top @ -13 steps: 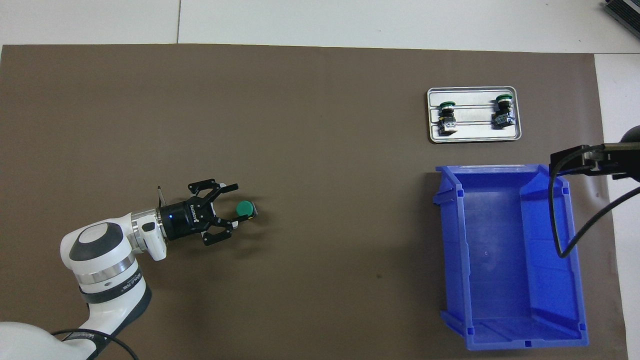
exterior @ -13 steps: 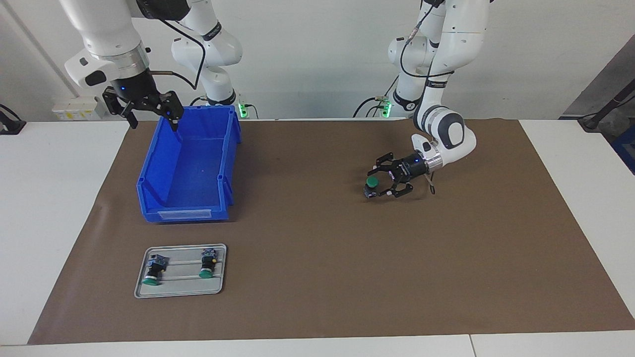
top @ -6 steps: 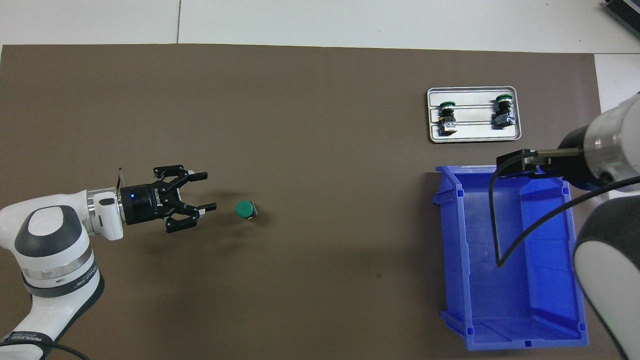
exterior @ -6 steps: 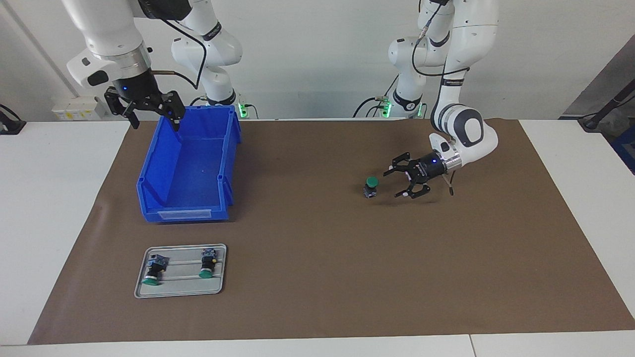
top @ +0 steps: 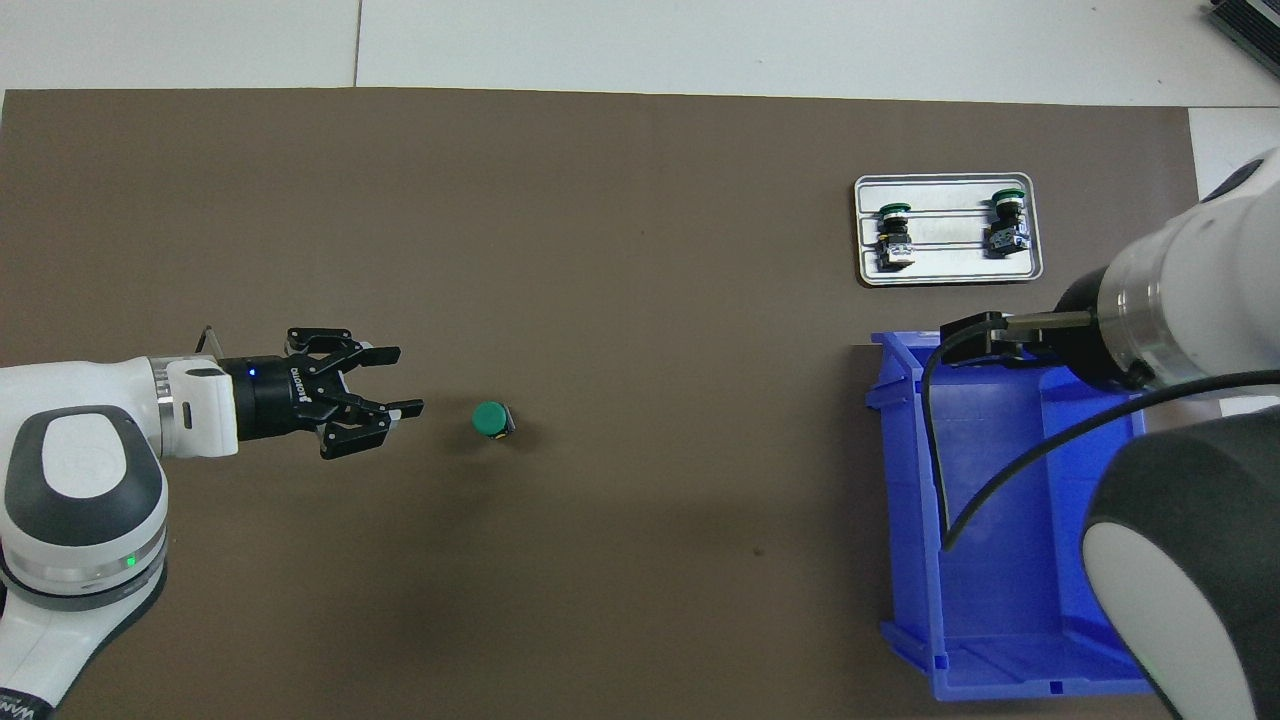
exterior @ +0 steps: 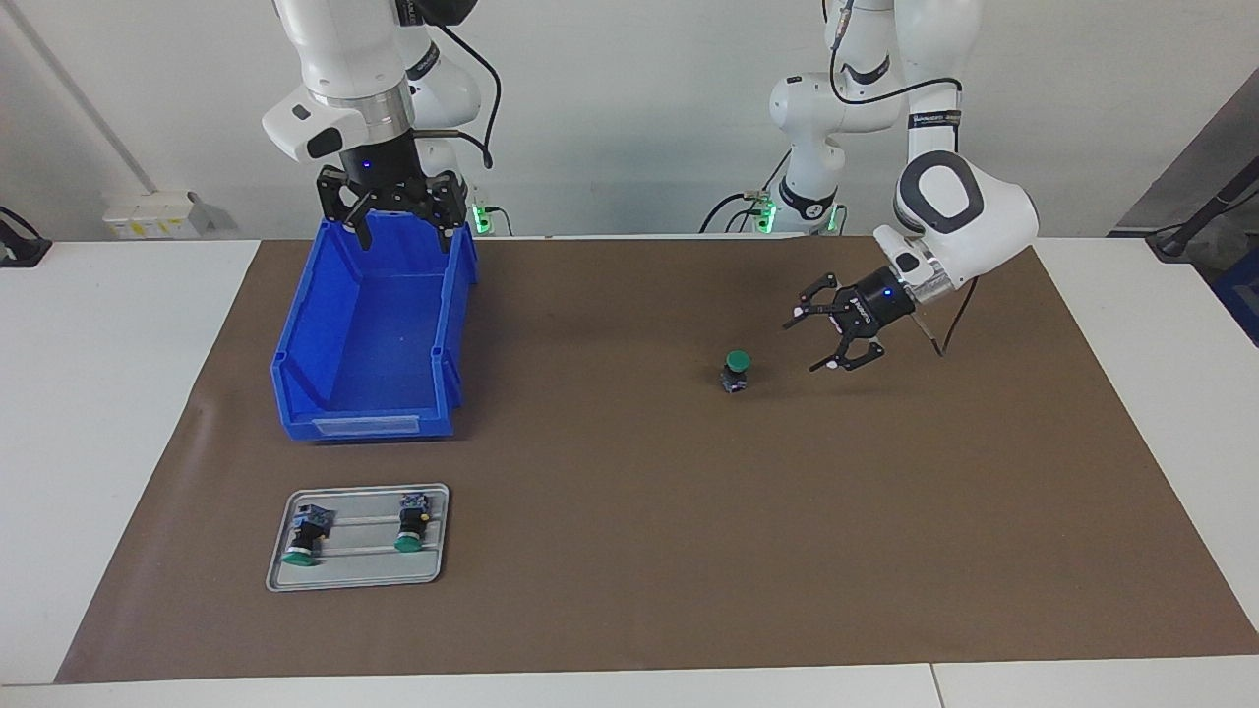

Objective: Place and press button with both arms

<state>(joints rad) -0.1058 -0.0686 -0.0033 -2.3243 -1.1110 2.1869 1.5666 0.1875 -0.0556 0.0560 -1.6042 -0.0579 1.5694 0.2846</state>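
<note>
The button [exterior: 735,371] stands upright on the brown mat, green cap up; it also shows in the overhead view [top: 491,419]. My left gripper [exterior: 812,344] is open and empty, a little above the mat beside the button, toward the left arm's end, with a clear gap between them. In the overhead view the left gripper [top: 408,380] points at the button. My right gripper [exterior: 403,231] is open and empty over the blue bin's [exterior: 295,339] end nearest the grey tray. In the overhead view the right arm's wrist hides only part of its gripper.
A grey tray [exterior: 356,575] holds two more buttons [exterior: 305,536] lying on their sides, farther from the robots than the blue bin [top: 905,500]. The tray also shows in the overhead view [top: 950,275]. The brown mat [exterior: 629,511] covers the table's middle.
The left gripper drew back from the button, which now stands alone, toward the left arm's end. The right gripper swung from beside the bin to over its end nearest the grey tray.
</note>
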